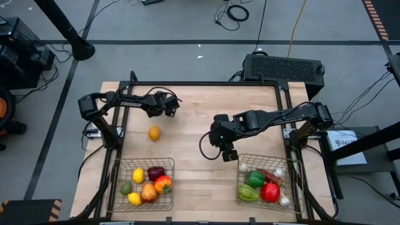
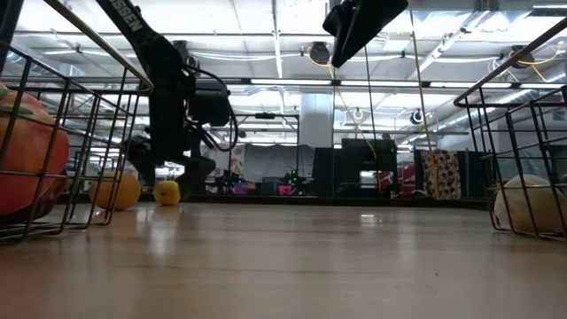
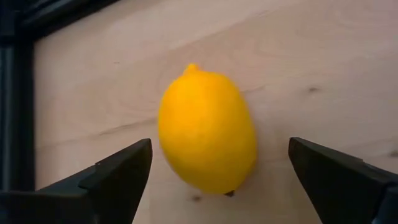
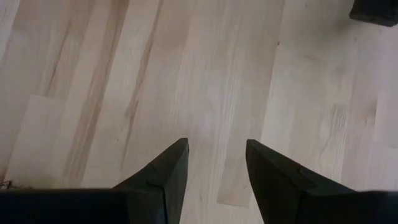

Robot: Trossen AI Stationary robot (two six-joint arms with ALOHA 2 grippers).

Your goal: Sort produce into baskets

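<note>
Wood table (image 1: 194,169) holds two wire baskets at its near edge: left basket (image 1: 119,187) with fruit, right basket (image 1: 294,187) with vegetables. One lemon (image 1: 154,132) lies loose on the bare boards. Left gripper (image 1: 164,105) hovers near it, jaws wide. Right gripper (image 1: 229,154) hangs mid-table, jaws partly parted, empty. Being rounded, the lemon may roll from a pinch. Cables cross the grey floor.

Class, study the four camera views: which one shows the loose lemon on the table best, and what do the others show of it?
The left wrist view: the lemon fills the picture between the open left end effector fingers. The high view hides it under the left arm; the low view shows it small and distant; the right wrist view shows only wood.
</note>
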